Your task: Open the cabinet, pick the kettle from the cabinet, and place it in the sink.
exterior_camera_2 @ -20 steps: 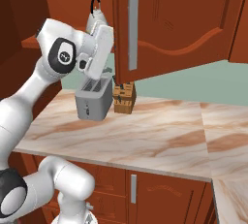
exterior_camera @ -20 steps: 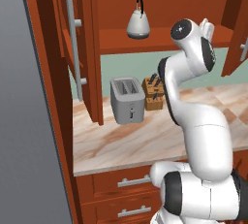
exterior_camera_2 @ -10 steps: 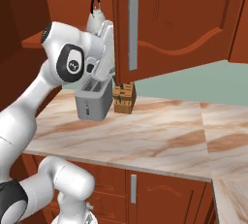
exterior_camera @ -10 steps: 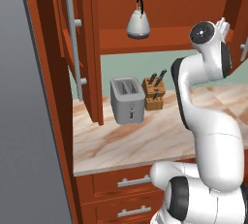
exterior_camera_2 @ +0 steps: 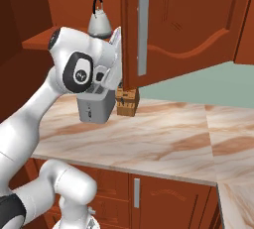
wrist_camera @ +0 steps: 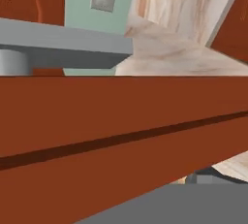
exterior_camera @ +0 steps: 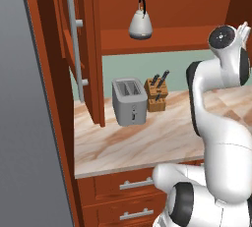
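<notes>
At nine o'clock the cabinet (exterior_camera: 86,49) door stands swung out to bare its shelf, the kettle (exterior_camera: 141,22) sits at twelve above the desk (exterior_camera: 162,137), and rightward the claw hangs apart, empty.

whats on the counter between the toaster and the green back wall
In the left base view, a wooden knife block with dark-handled knives stands just behind and beside the toaster, between it and the green wall.
</notes>
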Available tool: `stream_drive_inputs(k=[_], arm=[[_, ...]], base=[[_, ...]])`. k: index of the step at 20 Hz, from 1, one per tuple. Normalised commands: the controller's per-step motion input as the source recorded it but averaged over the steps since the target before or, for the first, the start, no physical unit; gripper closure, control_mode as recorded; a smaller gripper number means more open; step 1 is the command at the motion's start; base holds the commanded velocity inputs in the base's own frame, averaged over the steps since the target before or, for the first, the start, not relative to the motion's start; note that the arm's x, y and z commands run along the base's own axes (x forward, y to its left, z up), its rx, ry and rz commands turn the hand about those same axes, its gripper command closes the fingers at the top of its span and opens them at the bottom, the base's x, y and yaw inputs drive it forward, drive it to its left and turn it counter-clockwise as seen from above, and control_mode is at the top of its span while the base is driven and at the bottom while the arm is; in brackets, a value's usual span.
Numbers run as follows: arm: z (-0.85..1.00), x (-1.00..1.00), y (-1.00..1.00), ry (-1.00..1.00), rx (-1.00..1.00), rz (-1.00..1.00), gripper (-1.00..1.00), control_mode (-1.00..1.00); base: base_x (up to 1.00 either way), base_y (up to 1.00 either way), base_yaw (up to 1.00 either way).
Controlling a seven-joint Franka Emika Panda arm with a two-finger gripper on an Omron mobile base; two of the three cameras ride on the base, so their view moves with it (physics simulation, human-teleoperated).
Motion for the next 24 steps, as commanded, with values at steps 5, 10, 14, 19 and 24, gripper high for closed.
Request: stream_drive_inputs(k=[5,10,14,19,24], arm=[[0.03,-0.35,-0.39,0.01,0.15,-0.24,-1.00,-1.00],[0.01,-0.38,-0.47,0.00,0.13,-0.19,-1.00,-1.00],[0.00,-0.42,-0.52,0.00,0.08,-0.11,-1.00,-1.00],[0.00,-0.40,-0.52,-0.01,0.03,-0.04,-1.00,-1.00],[0.00,-0.38,-0.45,-0.07,0.00,0.00,-1.00,-1.00]], base=[[0.00,0.00,0.00],[0.00,0.00,0.00],[0.00,0.00,0.00],[0.00,0.00,0.00],[0.00,0.00,0.00]])
